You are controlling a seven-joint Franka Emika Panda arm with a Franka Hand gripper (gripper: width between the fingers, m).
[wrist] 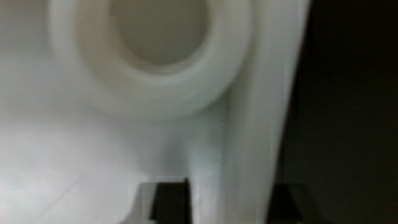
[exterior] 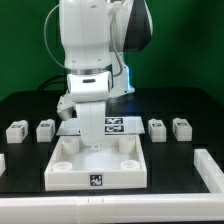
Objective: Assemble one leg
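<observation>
The large white tray-like piece [exterior: 60, 178] lies in the middle of the black table, with round corner sockets and a tag on its near face. My gripper [exterior: 91, 143] reaches straight down onto its far wall, toward the exterior view's left. In the wrist view the dark fingertips [wrist: 169, 200] straddle that white wall, with a round socket [wrist: 160, 50] close beside it, and my gripper [wrist: 231, 203] is still closing on the wall. Several legs stand loose on the table: two at the exterior view's left [exterior: 15, 128] [exterior: 45, 128] and two at its right [exterior: 157, 126] [exterior: 181, 126]. None is held.
The marker board [exterior: 118, 125] lies behind the tray piece. A white part [exterior: 210, 170] lies at the exterior view's right edge and another [exterior: 2, 160] at its left edge. The robot base stands at the back.
</observation>
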